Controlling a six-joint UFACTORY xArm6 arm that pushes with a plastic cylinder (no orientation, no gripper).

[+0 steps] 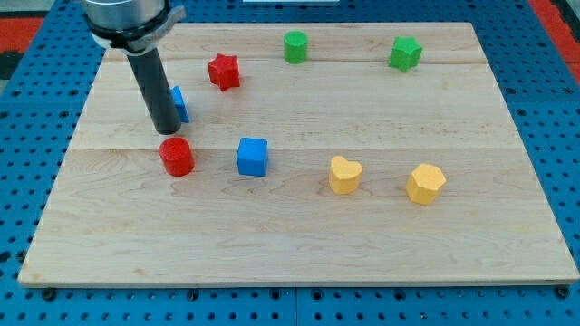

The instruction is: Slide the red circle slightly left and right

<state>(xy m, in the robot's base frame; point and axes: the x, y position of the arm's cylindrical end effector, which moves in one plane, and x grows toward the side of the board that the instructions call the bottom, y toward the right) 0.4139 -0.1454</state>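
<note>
— So where's the red circle [177, 156]?
— Left of centre, just below my tip [168, 132], maybe touching. No fingers, only a rod.
— Handling?
— Probably light, stiff, slippery on the wooden board [299, 244]; push its side squarely, low.

blue block [181, 103]: mostly hidden behind rod, shape unclear | arm [127, 18]: cut off at view's top

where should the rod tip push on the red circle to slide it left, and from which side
No gripping is possible, only pushing. My tip sits just above the red circle in the view, by its top-left edge. To slide it left, I would probably go round to its right wall, facing the blue cube, and press at mid-width: a round side rolls off if pushed off-centre.
</note>
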